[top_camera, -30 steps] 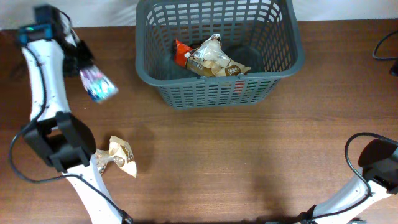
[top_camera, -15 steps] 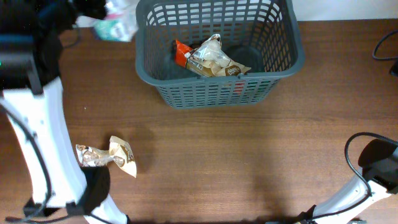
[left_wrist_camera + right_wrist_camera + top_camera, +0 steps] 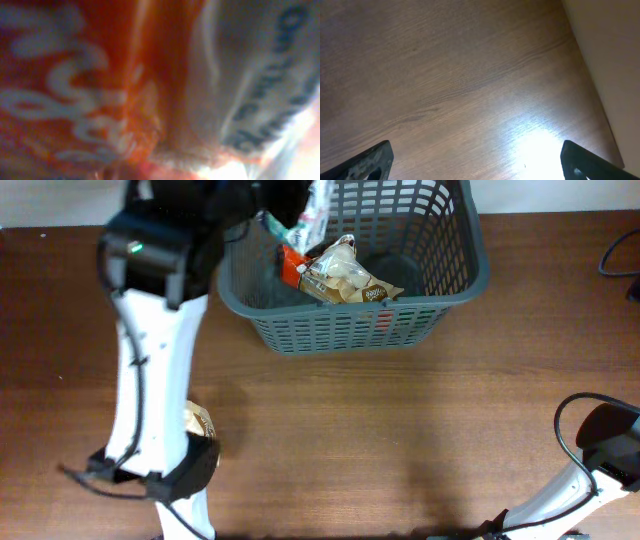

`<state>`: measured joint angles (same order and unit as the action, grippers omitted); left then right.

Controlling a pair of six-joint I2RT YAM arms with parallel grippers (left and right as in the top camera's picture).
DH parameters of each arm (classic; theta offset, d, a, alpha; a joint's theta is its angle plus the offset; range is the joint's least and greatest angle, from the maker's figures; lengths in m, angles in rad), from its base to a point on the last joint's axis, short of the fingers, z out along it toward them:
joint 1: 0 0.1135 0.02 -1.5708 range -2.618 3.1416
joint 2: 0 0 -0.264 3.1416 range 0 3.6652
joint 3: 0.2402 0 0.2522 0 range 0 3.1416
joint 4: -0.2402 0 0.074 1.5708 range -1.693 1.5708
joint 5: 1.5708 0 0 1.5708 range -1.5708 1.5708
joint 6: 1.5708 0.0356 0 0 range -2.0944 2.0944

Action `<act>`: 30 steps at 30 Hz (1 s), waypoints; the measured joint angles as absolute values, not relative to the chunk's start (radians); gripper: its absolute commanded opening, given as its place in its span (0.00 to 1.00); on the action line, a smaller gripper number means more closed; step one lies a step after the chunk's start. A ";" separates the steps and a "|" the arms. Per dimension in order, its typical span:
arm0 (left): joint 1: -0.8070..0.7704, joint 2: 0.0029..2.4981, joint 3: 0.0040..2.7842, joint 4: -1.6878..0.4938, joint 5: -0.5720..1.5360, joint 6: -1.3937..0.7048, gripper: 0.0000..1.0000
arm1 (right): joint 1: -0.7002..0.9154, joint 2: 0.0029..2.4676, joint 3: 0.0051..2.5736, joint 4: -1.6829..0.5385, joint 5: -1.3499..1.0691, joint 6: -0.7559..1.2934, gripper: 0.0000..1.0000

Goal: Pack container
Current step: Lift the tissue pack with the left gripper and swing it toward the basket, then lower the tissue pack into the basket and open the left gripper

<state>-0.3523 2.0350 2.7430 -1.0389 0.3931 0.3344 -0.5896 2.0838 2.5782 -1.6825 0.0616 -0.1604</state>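
The container (image 3: 455, 275) is set at the far middle of the worktop (image 3: 400, 430), with packets (image 3: 345, 275) lying in it. Over its far left corner a pouch (image 3: 316, 208) is held at the left tool (image 3: 292, 202). A loose packet (image 3: 203, 423) is seen on the worktop, front left, partly under the left arm (image 3: 150, 360).

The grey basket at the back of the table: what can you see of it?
The basket is dark grey plastic, rectangular, with slotted lattice walls, a thick rim and a solid floor. It stands upright on the wooden table. Inside lie an orange-red packet and a pale crinkled packet. A white packet hangs over its left end, held by the left arm.
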 measured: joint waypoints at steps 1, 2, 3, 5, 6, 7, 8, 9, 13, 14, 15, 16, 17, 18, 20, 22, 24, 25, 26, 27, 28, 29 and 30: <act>-0.355 2.052 2.743 -1.036 0.393 0.360 0.02 | -0.590 2.084 2.578 -1.683 0.062 -0.161 0.99; -0.358 2.072 2.743 -1.035 0.393 0.387 0.02 | -0.590 2.084 2.578 -1.682 0.062 -0.161 0.99; -0.358 2.088 2.743 -1.035 0.393 0.410 0.02 | -0.590 2.084 2.578 -1.683 0.062 -0.161 0.99; -0.358 2.123 2.742 -1.034 0.393 0.447 0.02 | -0.590 2.084 2.578 -1.683 0.062 -0.161 0.99; -0.358 2.142 2.741 -1.034 0.393 0.459 0.02 | -0.590 2.084 2.578 -1.682 0.062 -0.160 0.99; -0.358 2.156 2.741 -1.035 0.393 0.468 0.02 | -0.590 2.084 2.578 -1.683 0.062 -0.161 0.99; -0.358 2.176 2.741 -1.036 0.393 0.477 0.02 | -0.590 2.084 2.578 -1.682 0.062 -0.160 0.99; -0.357 2.194 2.741 -1.037 0.393 0.483 0.02 | -0.590 2.084 2.578 -1.682 0.062 -0.160 0.99; -0.357 2.262 2.740 -1.066 0.393 0.498 0.02 | -0.590 2.084 2.578 -1.682 0.062 -0.161 0.99; -0.357 2.280 2.739 -1.078 0.393 0.501 0.02 | -0.590 2.084 2.578 -1.683 0.062 -0.161 0.99; -0.357 2.299 2.739 -1.089 0.393 0.503 0.02 | -0.590 2.084 2.578 -1.682 0.062 -0.160 0.99; -0.357 2.313 2.739 -1.099 0.393 0.505 0.02 | -0.590 2.084 2.578 -1.682 0.062 -0.160 0.99; -0.357 2.326 2.738 -1.107 0.392 0.506 0.02 | -0.590 2.084 2.578 -1.682 0.062 -0.161 0.99; -0.357 2.339 2.738 -1.113 0.392 0.506 0.02 | -0.590 2.084 2.578 -1.683 0.062 -0.161 0.99; -0.357 2.364 2.736 -1.128 0.393 0.506 0.02 | -0.590 2.084 2.578 -1.682 0.062 -0.160 0.99; -0.357 2.380 2.735 -1.153 0.392 0.509 0.02 | -0.590 2.084 2.578 -1.682 0.062 -0.160 0.99; -0.357 2.394 2.735 -1.182 0.392 0.509 0.02 | -0.590 2.084 2.578 -1.682 0.062 -0.161 0.99; -0.357 2.399 2.735 -1.195 0.392 0.509 0.02 | -0.590 2.084 2.578 -1.682 0.062 -0.160 0.99; -0.357 2.408 2.735 -1.209 0.392 0.509 0.02 | -0.590 2.084 2.578 -1.682 0.062 -0.161 0.99; -0.357 2.413 2.735 -1.221 0.392 0.509 0.02 | -0.590 2.084 2.578 -1.682 0.062 -0.161 0.99; -0.357 2.419 2.734 -1.229 0.392 0.509 0.03 | -0.590 2.084 2.578 -1.682 0.062 -0.161 0.99; -0.357 2.426 2.734 -1.237 0.392 0.509 0.08 | -0.590 2.084 2.578 -1.682 0.062 -0.161 0.99; -0.357 2.432 2.733 -1.243 0.392 0.509 0.17 | -0.590 2.084 2.578 -1.682 0.062 -0.161 0.99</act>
